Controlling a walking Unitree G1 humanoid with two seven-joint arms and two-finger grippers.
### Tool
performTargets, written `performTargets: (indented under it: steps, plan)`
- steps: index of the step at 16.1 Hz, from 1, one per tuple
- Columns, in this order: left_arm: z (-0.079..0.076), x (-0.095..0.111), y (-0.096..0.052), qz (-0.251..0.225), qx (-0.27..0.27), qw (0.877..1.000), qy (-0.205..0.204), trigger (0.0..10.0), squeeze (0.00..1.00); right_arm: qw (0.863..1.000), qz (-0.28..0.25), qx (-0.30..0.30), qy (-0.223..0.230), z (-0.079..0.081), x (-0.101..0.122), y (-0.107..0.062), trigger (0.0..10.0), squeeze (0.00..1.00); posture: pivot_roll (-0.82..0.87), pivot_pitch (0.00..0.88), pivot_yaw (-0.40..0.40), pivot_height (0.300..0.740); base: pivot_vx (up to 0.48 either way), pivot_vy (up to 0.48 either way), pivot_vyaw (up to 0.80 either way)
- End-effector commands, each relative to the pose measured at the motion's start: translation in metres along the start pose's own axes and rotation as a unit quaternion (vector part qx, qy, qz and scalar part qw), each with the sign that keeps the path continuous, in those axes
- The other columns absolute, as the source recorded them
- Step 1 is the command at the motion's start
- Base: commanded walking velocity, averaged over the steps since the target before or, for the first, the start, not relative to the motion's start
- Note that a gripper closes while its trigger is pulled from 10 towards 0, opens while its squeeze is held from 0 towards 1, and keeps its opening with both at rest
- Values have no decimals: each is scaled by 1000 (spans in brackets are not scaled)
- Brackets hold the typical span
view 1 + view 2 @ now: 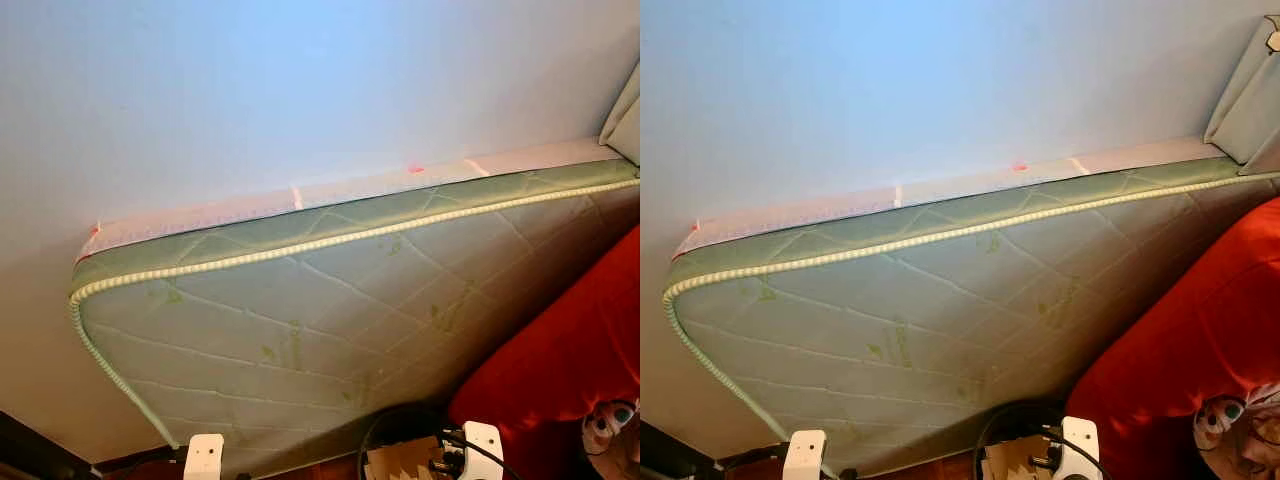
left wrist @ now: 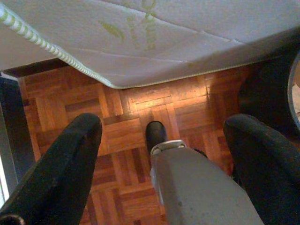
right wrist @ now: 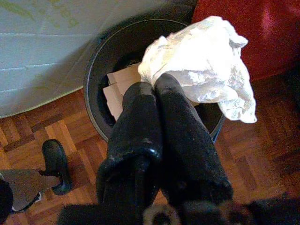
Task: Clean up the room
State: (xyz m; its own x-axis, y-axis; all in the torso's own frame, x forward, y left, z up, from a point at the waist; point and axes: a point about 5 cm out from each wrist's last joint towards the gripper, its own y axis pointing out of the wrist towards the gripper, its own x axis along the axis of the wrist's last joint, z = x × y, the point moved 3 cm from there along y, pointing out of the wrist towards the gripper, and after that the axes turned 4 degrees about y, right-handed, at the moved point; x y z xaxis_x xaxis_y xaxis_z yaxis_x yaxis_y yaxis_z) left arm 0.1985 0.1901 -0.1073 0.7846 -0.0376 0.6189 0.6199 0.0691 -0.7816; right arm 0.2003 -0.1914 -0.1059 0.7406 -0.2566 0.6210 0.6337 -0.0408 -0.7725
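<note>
In the right wrist view my right gripper [image 3: 157,84] is shut on a crumpled white paper wad [image 3: 201,65], held just over a round black bin [image 3: 93,70]. Flat cardboard pieces [image 3: 117,86] lie inside the bin. The head view has the bin's rim [image 1: 400,415] low in front of me, between my two wrists. My left gripper [image 2: 164,123] hangs open above the parquet floor [image 2: 126,131], with nothing between its fingers [image 2: 70,154].
A green quilted mattress [image 1: 300,310] leans against the pale wall [image 1: 250,90], just behind the bin. A big red cushion [image 1: 570,350] sits to the right of the bin, with a crumpled printed bag below it. My own foot [image 3: 56,164] stands left of the bin.
</note>
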Motion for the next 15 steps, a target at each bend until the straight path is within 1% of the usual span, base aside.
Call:
performTargets:
  steps: [1, 4, 15]
  plan:
    - [2, -2, 0, 4, 2, 1000, 9, 10000, 0, 1000, -5, -2, 7, 0, 0, 0, 10000, 0, -36, 0, -15, 740, 0, 0, 0]
    - [1, -2, 0, 4, 1, 1000, 7, 10000, 0, 1000, -3, -1, 13, 0, 0, 0, 10000, 0, -34, 0, -18, 740, 0, 0, 0]
    - [0, -2, -1, 1, 0, 1000, 1, 10000, 0, 1000, 8, 11, 5, 4, -2, 0, 10000, 0, -37, 0, -21, 740, 0, 0, -786]
